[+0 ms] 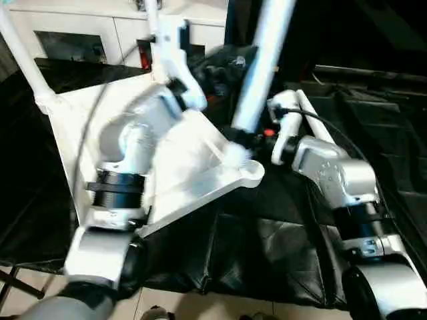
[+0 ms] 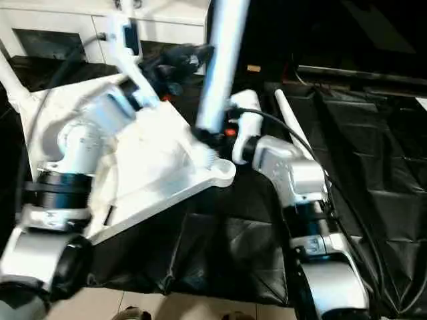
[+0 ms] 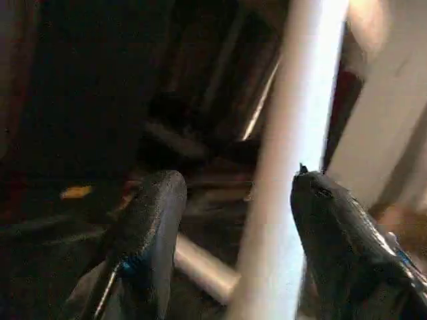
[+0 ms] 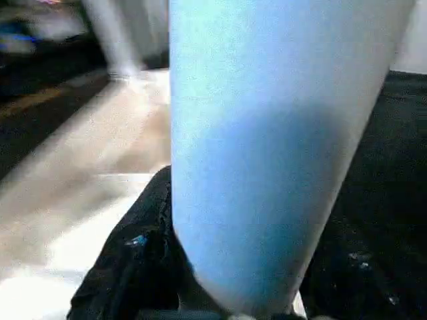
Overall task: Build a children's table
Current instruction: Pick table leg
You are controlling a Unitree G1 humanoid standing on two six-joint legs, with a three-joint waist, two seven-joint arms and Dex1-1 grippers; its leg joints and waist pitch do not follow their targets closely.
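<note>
The white tabletop (image 1: 193,180) lies underside up on a black cloth. One white leg (image 1: 20,57) stands in its far left corner socket. A second leg (image 1: 261,67) is held, tilted, in the air close to the near right corner socket (image 1: 250,172). My right gripper (image 1: 243,139) is shut on this leg low down; its black finger (image 4: 137,267) presses against the tube (image 4: 267,147). My left gripper (image 3: 233,193) is higher up on the same leg (image 3: 293,133), open, fingers (image 3: 157,220) on either side, with a gap showing on one side. A third leg (image 1: 313,120) lies on the cloth beyond my right forearm.
The black cloth (image 1: 267,247) covers the floor under and to the right of the tabletop. A white cabinet with glass doors (image 1: 80,37) stands at the back left. Light floor tiles (image 1: 200,307) show at the near edge. My left forearm (image 1: 127,153) reaches over the tabletop.
</note>
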